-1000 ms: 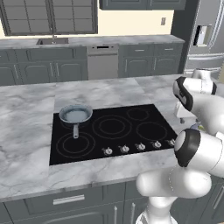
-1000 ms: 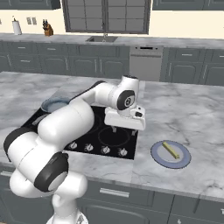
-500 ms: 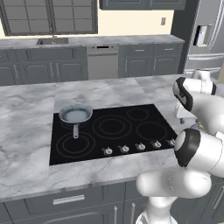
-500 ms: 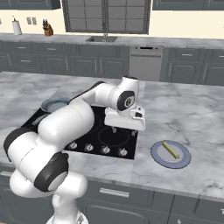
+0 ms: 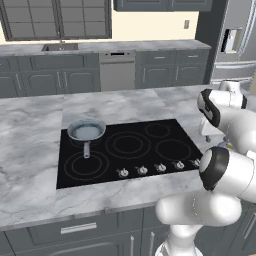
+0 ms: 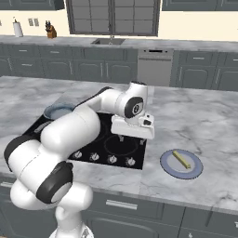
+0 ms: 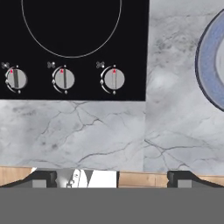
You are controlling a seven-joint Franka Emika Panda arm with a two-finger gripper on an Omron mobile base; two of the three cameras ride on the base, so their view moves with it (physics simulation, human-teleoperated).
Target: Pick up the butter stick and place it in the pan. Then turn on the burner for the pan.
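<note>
Right now your gripper point(image 6: 131, 138) hangs spread wide and empty over the cooktop's point(image 6: 116, 144) right front corner, above the row of knobs point(image 7: 64, 79). Look toward four o'clock from it in the right base view: the butter stick point(image 6: 181, 159) lies on the blue-grey plate point(image 6: 170, 167), on the marble counter point(image 6: 200, 121) just beside the glass. The pan point(image 5: 86, 132) sits at the cooktop's far-left zone, handle pointing toward you, well apart from the plate.

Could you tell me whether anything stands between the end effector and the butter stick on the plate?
Nothing visible does: the open end effector hangs over the cooktop's edge, and only bare marble counter separates it from the butter stick lying on the plate.
</note>
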